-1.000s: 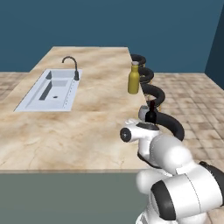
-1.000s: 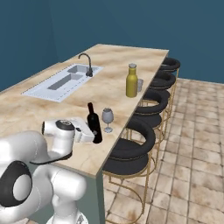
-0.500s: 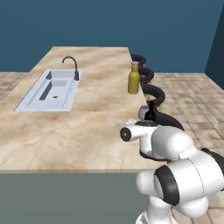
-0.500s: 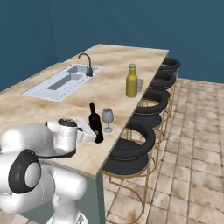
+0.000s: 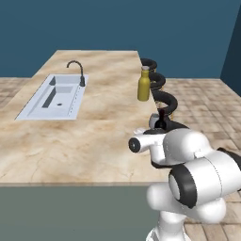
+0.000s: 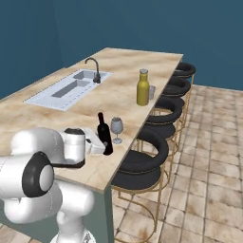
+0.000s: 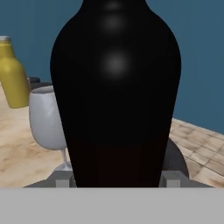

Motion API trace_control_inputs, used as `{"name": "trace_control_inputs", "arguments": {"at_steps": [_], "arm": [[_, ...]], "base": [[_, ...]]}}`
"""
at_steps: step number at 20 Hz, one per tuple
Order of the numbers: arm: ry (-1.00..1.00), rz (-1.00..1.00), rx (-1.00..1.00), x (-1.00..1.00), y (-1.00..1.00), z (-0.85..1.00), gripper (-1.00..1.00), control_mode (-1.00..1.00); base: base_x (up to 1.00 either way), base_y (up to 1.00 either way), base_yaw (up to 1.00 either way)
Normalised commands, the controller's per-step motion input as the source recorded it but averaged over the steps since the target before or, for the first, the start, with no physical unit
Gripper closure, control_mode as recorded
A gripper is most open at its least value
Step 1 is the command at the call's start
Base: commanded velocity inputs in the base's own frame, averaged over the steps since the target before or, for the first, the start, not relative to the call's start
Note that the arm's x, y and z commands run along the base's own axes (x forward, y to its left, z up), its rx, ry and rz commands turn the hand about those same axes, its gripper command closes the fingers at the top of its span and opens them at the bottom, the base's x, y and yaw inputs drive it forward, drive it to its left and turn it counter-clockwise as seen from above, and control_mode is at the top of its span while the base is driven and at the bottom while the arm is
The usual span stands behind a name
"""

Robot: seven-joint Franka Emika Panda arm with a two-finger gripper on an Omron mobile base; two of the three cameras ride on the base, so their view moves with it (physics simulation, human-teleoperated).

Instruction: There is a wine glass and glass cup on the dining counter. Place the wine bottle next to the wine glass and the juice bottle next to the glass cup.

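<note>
The slim near-black wine bottle (image 6: 104, 135) stands upright near the right edge of the dining counter (image 6: 118, 61), just left of the wine glass (image 6: 116, 127). My gripper (image 6: 102, 148) is shut on the bottle's lower body. In the hand view the wine bottle (image 7: 116, 87) stands between the fingertips of the gripper (image 7: 116, 179), with the wine glass (image 7: 46, 122) to its left. The yellow juice bottle (image 6: 142, 88) stands farther along the same edge, and the small glass cup (image 6: 152, 91) is right beside it. From the left base view, the arm hides most of the wine bottle (image 5: 162, 120); the juice bottle (image 5: 144, 84) is behind.
An inset pale sink (image 6: 66, 90) with a black faucet (image 6: 95, 66) lies on the counter's left side. A row of black stools (image 6: 142, 161) lines the right edge, over a tiled floor.
The arm's white upper links have swung and shifted. The wine bottle has shifted slightly toward the wine glass; the glass and juice bottle stay where they were, and the gripper keeps its hold.
</note>
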Motion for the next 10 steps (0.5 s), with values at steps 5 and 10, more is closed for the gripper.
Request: {"name": "trace_control_inputs", "arguments": {"at_steps": [5, 10], "arm": [[-0.02, 0.0, 0.0, 0.02, 0.0, -0.12, 1.0, -1.0], [-0.02, 0.0, 0.0, 0.01, 0.0, -0.12, 1.0, -1.0]], "base": [[0.0, 0.0, 0.0], [0.0, 0.0, 0.0]]}}
